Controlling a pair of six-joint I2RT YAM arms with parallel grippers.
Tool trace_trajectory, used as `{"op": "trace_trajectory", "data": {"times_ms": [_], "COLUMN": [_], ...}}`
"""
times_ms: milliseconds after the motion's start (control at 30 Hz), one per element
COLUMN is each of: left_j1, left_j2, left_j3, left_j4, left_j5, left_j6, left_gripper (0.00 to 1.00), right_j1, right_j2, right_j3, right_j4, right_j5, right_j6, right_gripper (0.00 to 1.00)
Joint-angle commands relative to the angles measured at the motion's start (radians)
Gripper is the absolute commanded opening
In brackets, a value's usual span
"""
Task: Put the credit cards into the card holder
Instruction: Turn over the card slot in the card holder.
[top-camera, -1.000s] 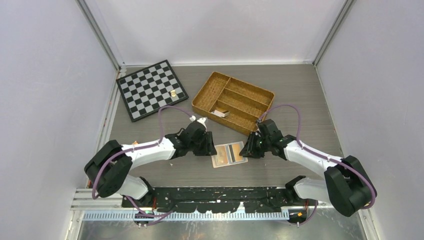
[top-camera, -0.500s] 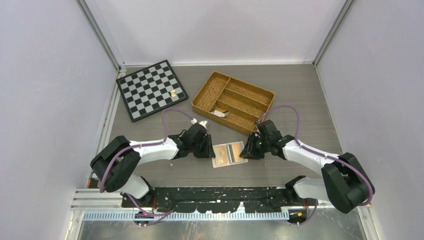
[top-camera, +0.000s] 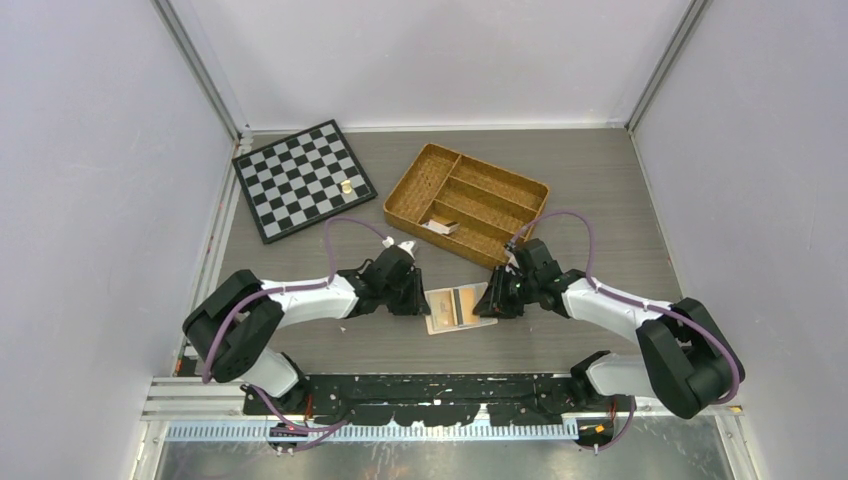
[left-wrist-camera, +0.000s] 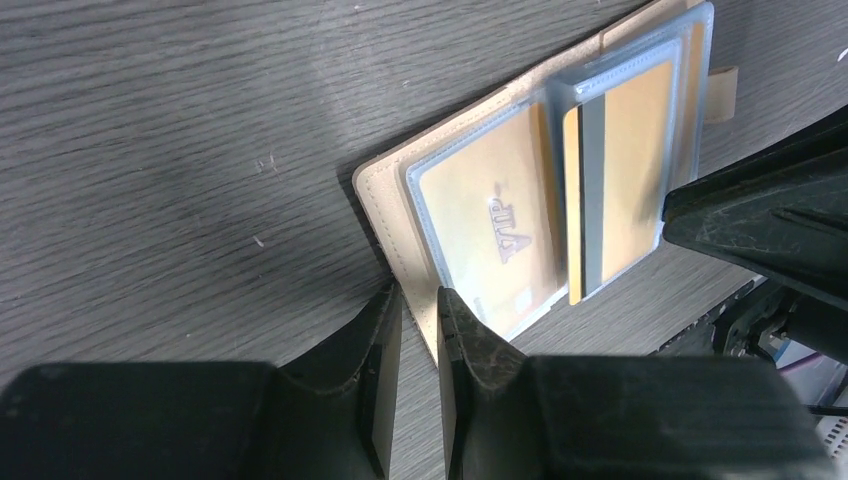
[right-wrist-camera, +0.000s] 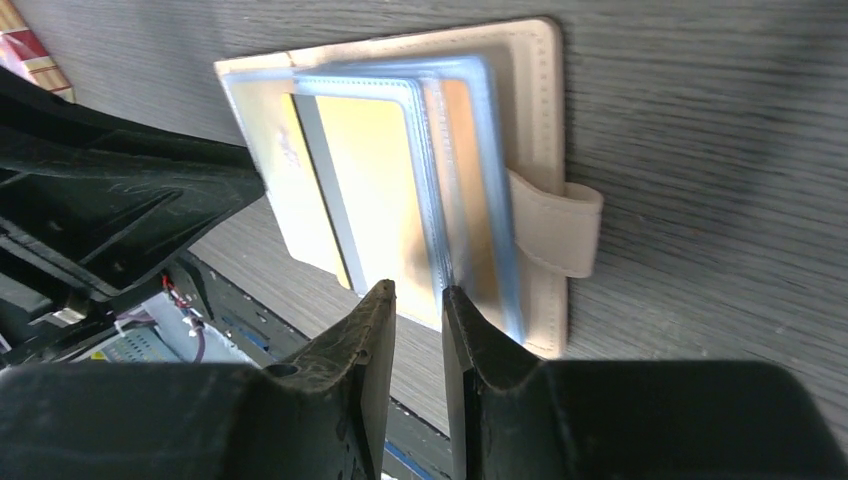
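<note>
The peach-beige card holder (top-camera: 457, 309) lies open on the table between my two grippers. Its clear sleeves hold orange-tan credit cards: one face-up (left-wrist-camera: 500, 200), one with a grey stripe (left-wrist-camera: 625, 170) whose end sticks out of its sleeve. No blue-teal card shows. My left gripper (top-camera: 418, 300) sits at the holder's left corner with its jaws nearly together, and the beige cover edge (left-wrist-camera: 385, 190) runs between the tips (left-wrist-camera: 420, 292). My right gripper (right-wrist-camera: 418, 288) has its jaws almost together. Its tips are at the outer end of the sleeves, against the striped card (right-wrist-camera: 375, 180). The snap tab (right-wrist-camera: 560, 230) is beside them.
A woven wicker divided tray (top-camera: 400, 195) stands behind the holder, with a small mostly white packet (top-camera: 440, 226) in one compartment. A chessboard (top-camera: 300, 180) with a small gold piece (top-camera: 346, 186) lies at the back left. Walls close in both sides.
My right gripper has slid left, further onto the card holder. My left gripper first shifted slightly toward the holder's corner, then stayed put. The holder itself has barely moved.
</note>
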Motion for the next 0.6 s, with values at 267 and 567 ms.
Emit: {"op": "trace_trajectory", "data": {"times_ms": [267, 567], "left_j1": [0.000, 0.001], "left_j2": [0.026, 0.024], "left_j3": [-0.008, -0.008], "left_j4": [0.026, 0.026], "left_j5": [0.011, 0.010], "left_j6": [0.008, 0.008], "left_gripper": [0.20, 0.20], "right_j1": [0.003, 0.005], "right_j2": [-0.002, -0.012], "right_j3": [-0.005, 0.008], "right_j4": [0.147, 0.165], "right_j5": [-0.098, -0.123], "right_j6": [0.071, 0.101], "right_gripper": [0.29, 0.29]}}
